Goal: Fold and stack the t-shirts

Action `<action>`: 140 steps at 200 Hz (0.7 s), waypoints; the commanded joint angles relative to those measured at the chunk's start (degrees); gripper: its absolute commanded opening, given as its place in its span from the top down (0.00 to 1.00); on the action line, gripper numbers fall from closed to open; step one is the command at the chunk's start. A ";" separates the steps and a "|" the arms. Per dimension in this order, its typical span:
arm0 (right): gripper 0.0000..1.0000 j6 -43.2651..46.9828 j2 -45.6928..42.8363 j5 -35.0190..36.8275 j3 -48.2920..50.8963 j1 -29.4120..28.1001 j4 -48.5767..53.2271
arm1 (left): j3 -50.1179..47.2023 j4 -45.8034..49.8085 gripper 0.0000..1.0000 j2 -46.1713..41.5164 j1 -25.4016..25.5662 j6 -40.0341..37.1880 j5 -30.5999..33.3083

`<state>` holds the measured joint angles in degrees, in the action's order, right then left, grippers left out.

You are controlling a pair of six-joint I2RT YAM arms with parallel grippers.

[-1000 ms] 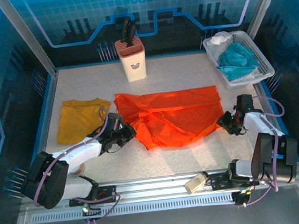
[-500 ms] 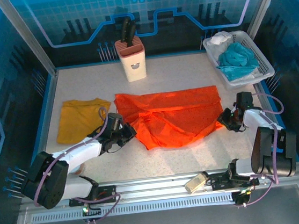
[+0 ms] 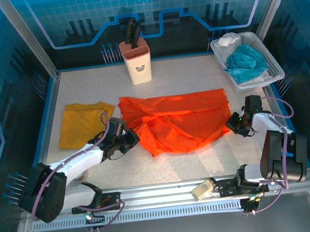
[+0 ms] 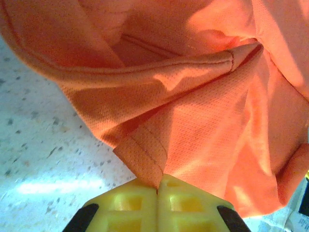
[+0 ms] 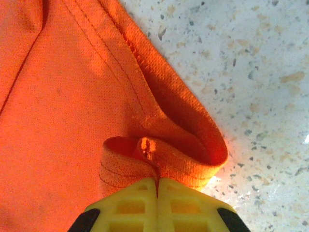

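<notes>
Mustard shirt (image 3: 83, 123): flat at far left, untouched.
Left gripper (image 3: 128, 137): pinched tight on the orange shirt's near-left hem.
Orange shirt (image 3: 178, 122): mid-table, rumpled; long axis runs left-right.
Right gripper (image 3: 235, 124): just closed on the near-right hem.
Meaning: both ends held; folding can likely begin.

The place is a robotics lab test cell, not a home. A left arm (image 3: 76, 161) and a right arm (image 3: 273, 136) are bolted to an aluminium rail (image 3: 153, 197) at 6 o'clock of a speckled table (image 3: 185, 84). Metal frame posts (image 3: 27, 35) and a blue back panel (image 3: 188, 11) printed with a gear and circuit lines enclose it. Household props are staged inside: a knife block (image 3: 136, 62) at 12 o'clock, a white basket (image 3: 274, 64) at 2 o'clock and an orange t-shirt (image 3: 178, 122) at the centre.
</notes>
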<state>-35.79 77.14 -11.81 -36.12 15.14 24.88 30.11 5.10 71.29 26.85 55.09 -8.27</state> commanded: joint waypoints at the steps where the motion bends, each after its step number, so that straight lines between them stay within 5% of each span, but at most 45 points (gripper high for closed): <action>1: 1.00 -0.49 -4.15 -1.37 0.12 0.89 4.20 | 2.15 9.11 1.00 -4.73 0.44 -0.66 1.48; 78: 1.00 -3.12 -19.44 3.20 -0.51 1.12 23.28 | -2.43 25.97 1.00 -25.83 4.71 9.38 5.52; 140: 1.00 -5.88 -24.50 8.52 -1.34 1.00 34.70 | -5.41 31.32 1.00 -30.71 14.30 19.31 9.50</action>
<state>-40.10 53.06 -6.83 -36.05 15.25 51.68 25.41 31.86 40.91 38.13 69.21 -1.65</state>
